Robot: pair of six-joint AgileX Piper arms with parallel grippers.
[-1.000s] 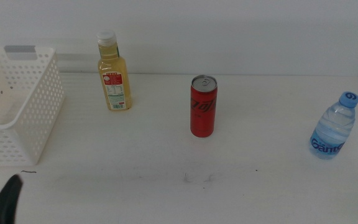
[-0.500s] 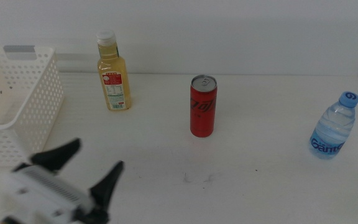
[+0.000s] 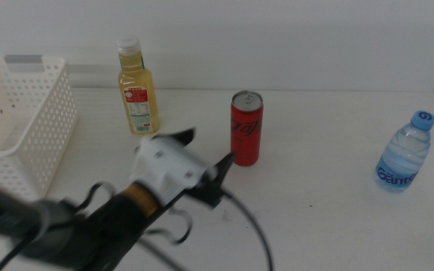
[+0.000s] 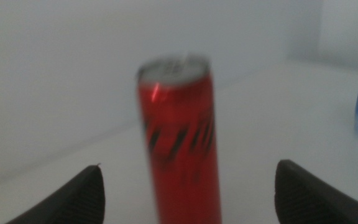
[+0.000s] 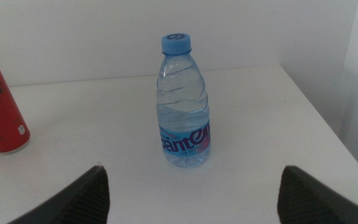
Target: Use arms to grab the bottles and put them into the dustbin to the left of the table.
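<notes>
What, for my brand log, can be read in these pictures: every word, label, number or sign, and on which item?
"Gante": on the blue label of the water bottle; the rest wraps out of sight.
"9", or a mark like it: on its blue cap.
Black script on the red can: not readable.
Label print on the yellow-liquid bottle: too small to read.

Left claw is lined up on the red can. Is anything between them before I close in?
Nothing visible. The left claw is open and faces the red can directly; in the left wrist view the can stands upright, centred between the jaws, with only bare table in front of it.
</notes>
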